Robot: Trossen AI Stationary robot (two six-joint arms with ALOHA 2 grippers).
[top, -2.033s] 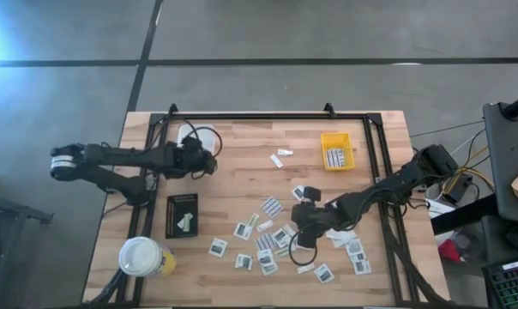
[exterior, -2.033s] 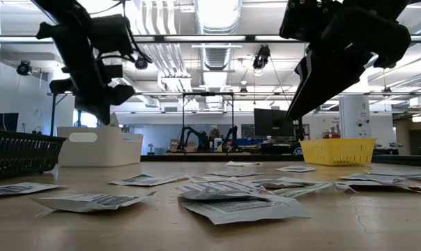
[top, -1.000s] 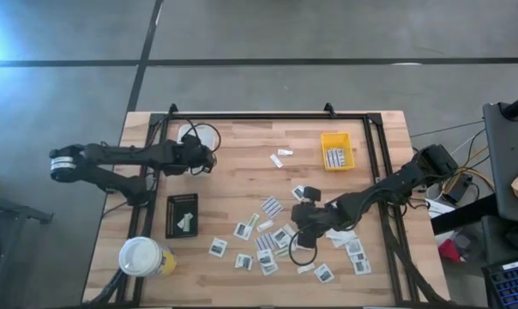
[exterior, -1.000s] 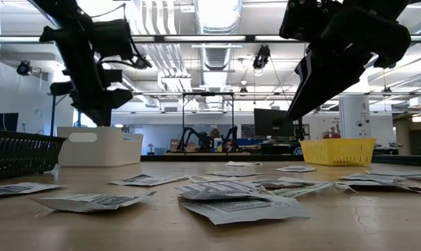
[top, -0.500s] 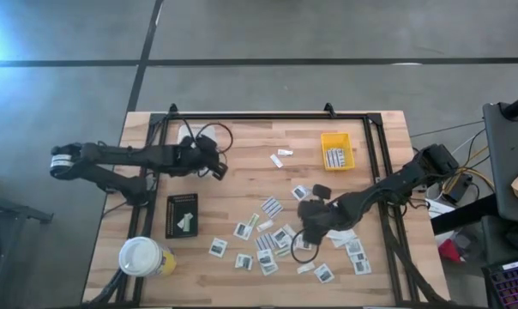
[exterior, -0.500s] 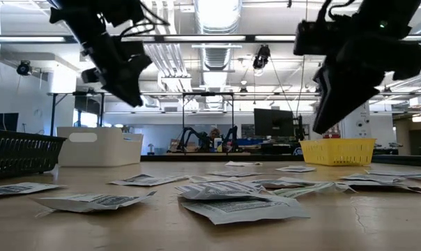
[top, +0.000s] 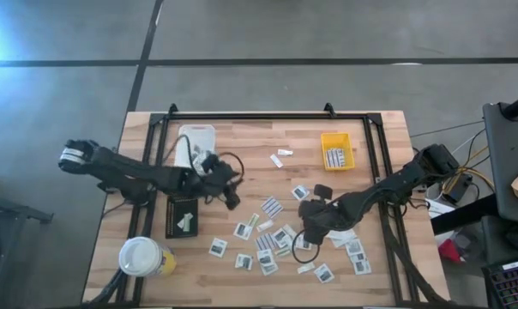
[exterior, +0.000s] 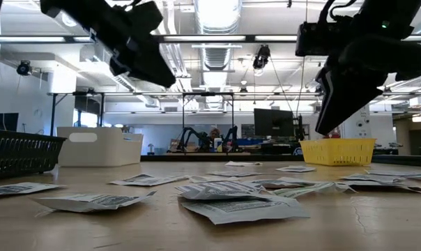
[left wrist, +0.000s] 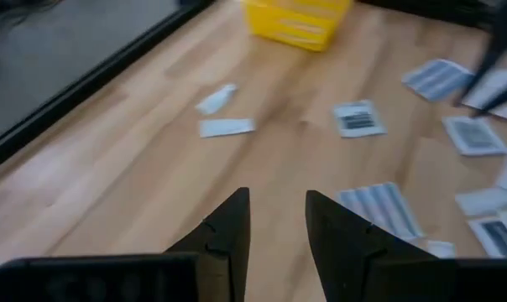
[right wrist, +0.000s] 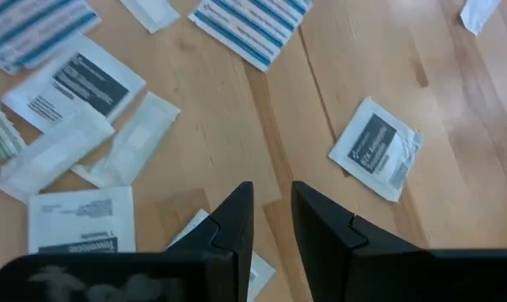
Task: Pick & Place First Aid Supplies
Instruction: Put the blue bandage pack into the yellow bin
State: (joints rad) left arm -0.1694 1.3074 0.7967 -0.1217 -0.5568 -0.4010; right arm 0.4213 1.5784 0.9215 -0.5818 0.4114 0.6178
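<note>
- Since the earlier frames the left arm has swung away from the white tray (top: 197, 137) at the far left. The left gripper (top: 231, 196) now hangs over bare wood near the table's middle, and the white tray is partly in view. The right gripper (top: 305, 230) has shifted only slightly.
- Nearest, at the near left corner of the table (top: 199, 276), stands a white-topped yellow cup (top: 141, 255).
- The first aid packets (top: 268, 257) lie scattered flat across the near middle and near right of the table, some overlapping, none lifted.
- The right gripper hovers over the middle of this scatter. In the right wrist view its fingers (right wrist: 237, 220) stand a narrow gap apart with nothing between them, and wood and packets show past them, one packet (right wrist: 375, 149) lying alone.
- A black tray (top: 182, 215) sits left of the scatter with a couple of packets in it.
- The left gripper is just right of the black tray's far end. In the left wrist view its fingers (left wrist: 228, 231) are slightly parted and empty above the wood.
- A striped strip (top: 271, 206) lies between the two grippers.
- Farther off, two small white pieces (top: 279, 157) lie on open wood.
- At the far right a yellow tray (top: 336, 140) holds a few packets (top: 334, 158). The white tray stands at the far left.
</note>
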